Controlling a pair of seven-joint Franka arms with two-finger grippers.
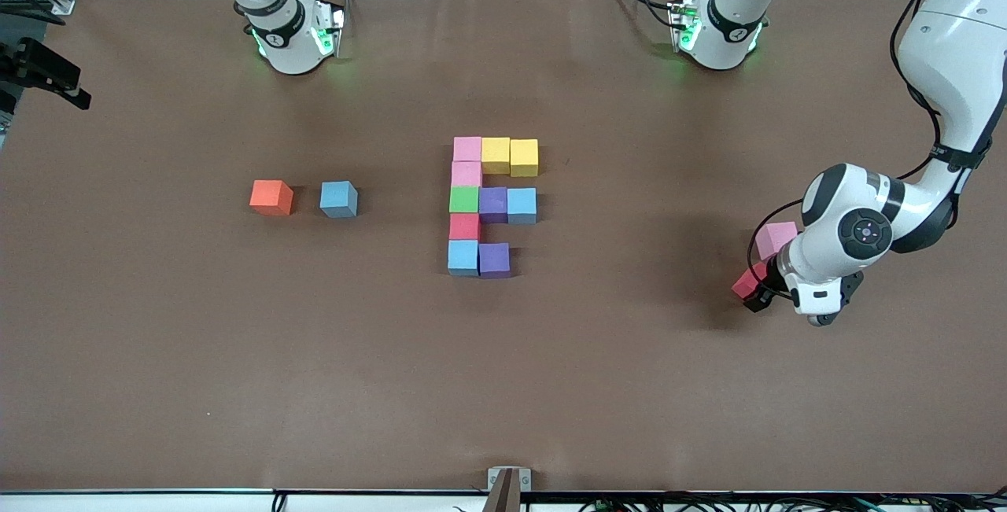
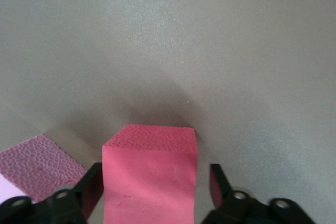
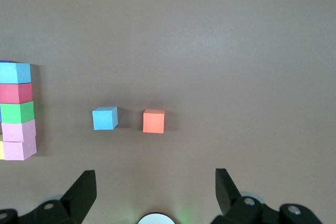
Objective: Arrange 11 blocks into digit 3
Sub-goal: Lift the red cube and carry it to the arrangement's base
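At the left arm's end we see the left gripper (image 1: 757,296) straddling the red block (image 2: 149,174), its fingers not yet clamped, the digit 3 (image 1: 492,205) lying toward nine o'clock; the right gripper (image 3: 155,190) waits open.

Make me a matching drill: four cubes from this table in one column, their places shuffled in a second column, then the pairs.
Cubes:
1. green cube
2. orange cube
3. loose red cube
4. loose pink cube

Places:
A. lying free beside a lone blue cube, toward the right arm's end
B. between the left tool's fingers
C. in the figure's column, between a pink and a red cube
D. on the table right beside the left tool

Pairs: 1-C, 2-A, 3-B, 4-D
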